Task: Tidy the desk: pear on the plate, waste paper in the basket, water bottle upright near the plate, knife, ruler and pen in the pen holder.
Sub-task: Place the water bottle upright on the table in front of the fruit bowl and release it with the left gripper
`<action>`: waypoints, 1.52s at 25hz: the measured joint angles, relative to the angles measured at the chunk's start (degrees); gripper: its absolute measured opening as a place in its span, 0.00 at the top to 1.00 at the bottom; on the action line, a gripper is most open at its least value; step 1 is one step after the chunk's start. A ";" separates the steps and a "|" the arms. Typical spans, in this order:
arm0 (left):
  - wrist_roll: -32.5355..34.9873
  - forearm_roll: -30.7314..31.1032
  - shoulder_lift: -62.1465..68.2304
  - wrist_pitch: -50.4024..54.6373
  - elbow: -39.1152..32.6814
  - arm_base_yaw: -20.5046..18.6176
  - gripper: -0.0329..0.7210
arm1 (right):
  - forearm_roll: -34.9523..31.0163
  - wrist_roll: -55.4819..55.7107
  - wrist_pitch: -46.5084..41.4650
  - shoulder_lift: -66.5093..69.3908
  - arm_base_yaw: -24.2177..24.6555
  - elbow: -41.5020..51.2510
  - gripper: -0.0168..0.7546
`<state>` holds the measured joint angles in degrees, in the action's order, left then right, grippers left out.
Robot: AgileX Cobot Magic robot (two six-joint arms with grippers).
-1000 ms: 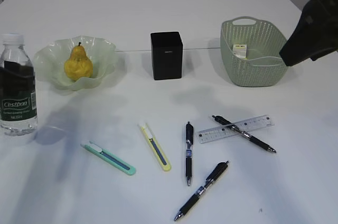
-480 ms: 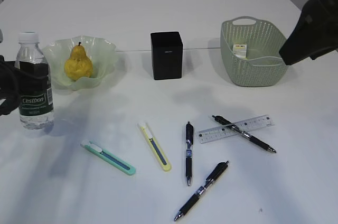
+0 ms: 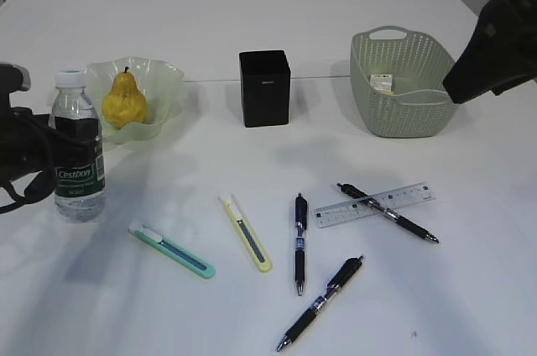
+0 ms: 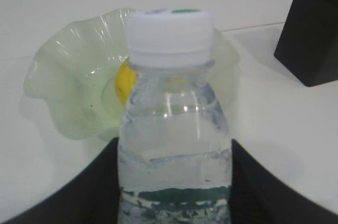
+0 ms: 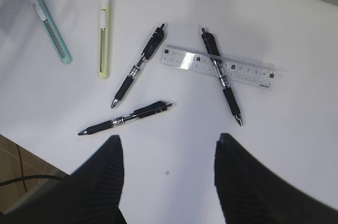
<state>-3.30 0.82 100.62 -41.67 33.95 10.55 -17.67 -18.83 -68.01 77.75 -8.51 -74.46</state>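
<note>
Water bottle [image 4: 174, 129] hides most of pear [image 4: 125, 80] (wrist cam).

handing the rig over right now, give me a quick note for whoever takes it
Left gripper: shut on the water bottle, upright beside the plate.
Right gripper: open, empty, up beside the basket.
Done: pear on the plate; waste paper in the basket.
Left: release the bottle; then two knives, ruler and three pens go into the pen holder. One pen lies across the ruler.
</note>
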 joint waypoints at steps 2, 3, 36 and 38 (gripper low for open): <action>-0.09 0.00 1.11 -1.88 0.00 0.00 0.47 | 0.00 0.00 0.00 0.00 0.00 0.00 0.41; -0.09 0.02 1.55 -2.73 0.00 0.00 0.47 | 0.00 0.00 0.00 0.00 0.00 0.00 0.41; -0.92 0.35 3.55 -4.53 0.68 0.00 0.42 | 0.00 0.00 0.00 0.00 0.00 0.00 0.41; -1.00 0.35 3.55 -4.54 0.68 0.00 0.41 | 0.00 0.00 0.00 0.00 0.00 0.00 0.41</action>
<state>-4.30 1.16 104.16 -46.21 34.63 10.55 -17.67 -18.83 -68.01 77.75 -8.51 -74.46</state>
